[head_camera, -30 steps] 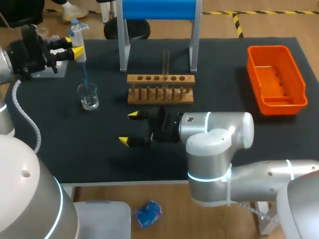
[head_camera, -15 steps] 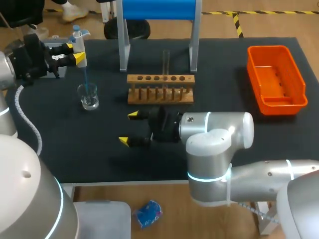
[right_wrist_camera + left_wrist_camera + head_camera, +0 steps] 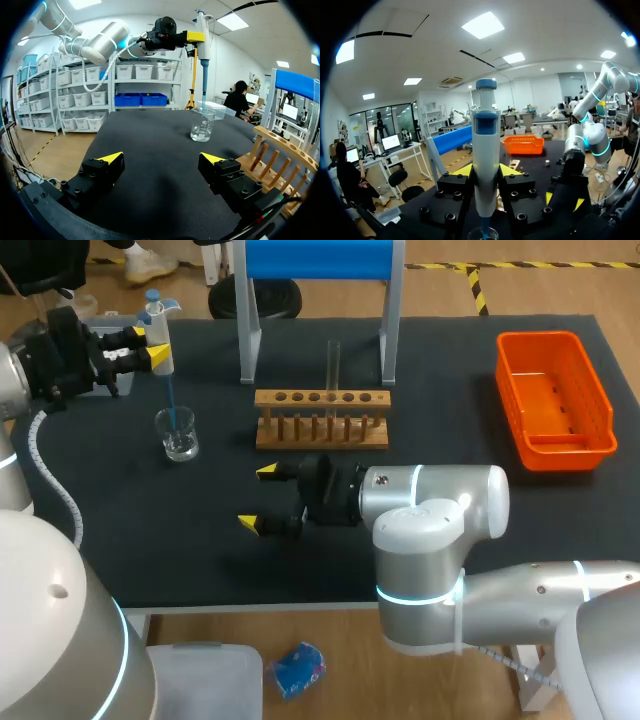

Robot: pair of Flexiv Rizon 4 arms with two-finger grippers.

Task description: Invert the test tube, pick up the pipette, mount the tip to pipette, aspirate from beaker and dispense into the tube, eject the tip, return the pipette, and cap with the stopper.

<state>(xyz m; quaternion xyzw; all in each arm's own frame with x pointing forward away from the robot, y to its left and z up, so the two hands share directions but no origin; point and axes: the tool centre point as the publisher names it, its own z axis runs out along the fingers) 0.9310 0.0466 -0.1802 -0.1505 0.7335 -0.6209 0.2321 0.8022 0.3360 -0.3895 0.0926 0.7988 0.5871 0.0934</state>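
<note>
Now the left hand [image 3: 150, 346], clamped on the pipette [image 3: 158, 328], holds its blue tip [image 3: 171, 402] in the beaker [image 3: 180, 443]. Best to keep it upright and clear of the glass. The right hand [image 3: 262, 498] rests fingers apart beside the rack [image 3: 320, 422], where the test tube [image 3: 333, 360] stands.

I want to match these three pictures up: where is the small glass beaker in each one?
Head view: beaker at left, left of the wooden rack.
Left wrist view: just its rim, under the pipette in the left tool.
Right wrist view: ahead of the open right tool.
Shared landmark: the pipette above it.
</note>
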